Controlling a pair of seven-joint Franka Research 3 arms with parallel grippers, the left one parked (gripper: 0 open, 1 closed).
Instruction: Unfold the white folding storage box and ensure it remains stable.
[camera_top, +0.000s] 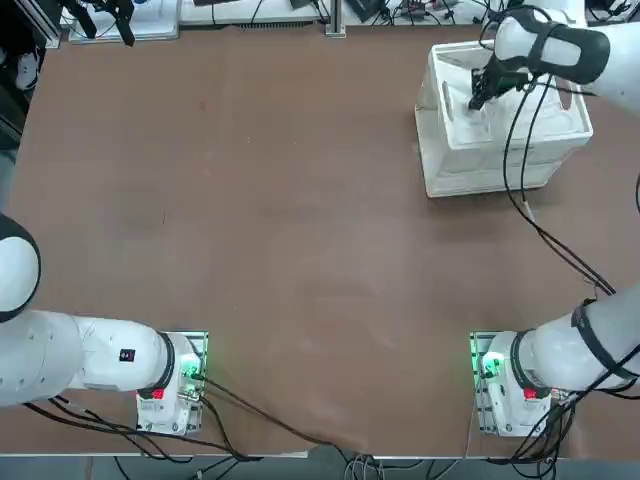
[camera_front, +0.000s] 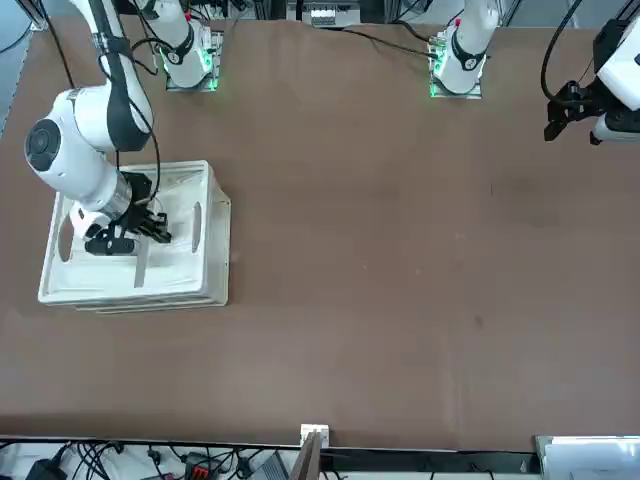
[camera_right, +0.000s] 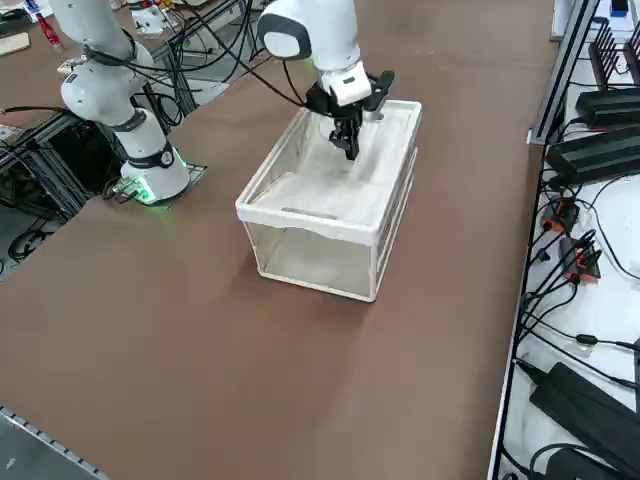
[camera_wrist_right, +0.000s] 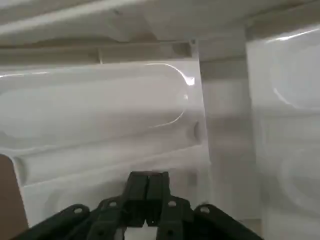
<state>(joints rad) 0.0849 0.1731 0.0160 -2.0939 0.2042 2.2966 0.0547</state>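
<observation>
So the right tool (camera_right: 349, 140) is reaching down inside the white folding storage box (camera_right: 330, 205), fingers pinched fully together and not gripping anything as far as I can see. The box is sitting on the brown tabletop (camera_top: 280, 230) at the far right side from the robot, well away from the arm bases. From the side view the long walls are standing up and the box is looking like a proper crate already, while a panel inside seems to be lying flat or tilted low under the tool; I can't tell for sure whether that's an end wall still folded in or just the floor.

My guess is the step in hand is pushing an inner panel so it locks. To do that well, I'd be pressing with the closed fingertips as a blunt poker, near the panel's free edge rather than close to the hinge, going slow and straight so the whole box isn't sliding or tipping on the tabletop. Watching that the long walls aren't flexing inward is worth it too.

Count: one white box, one working tool in it, nothing else sitting on the tabletop apart from the arm bases.
</observation>
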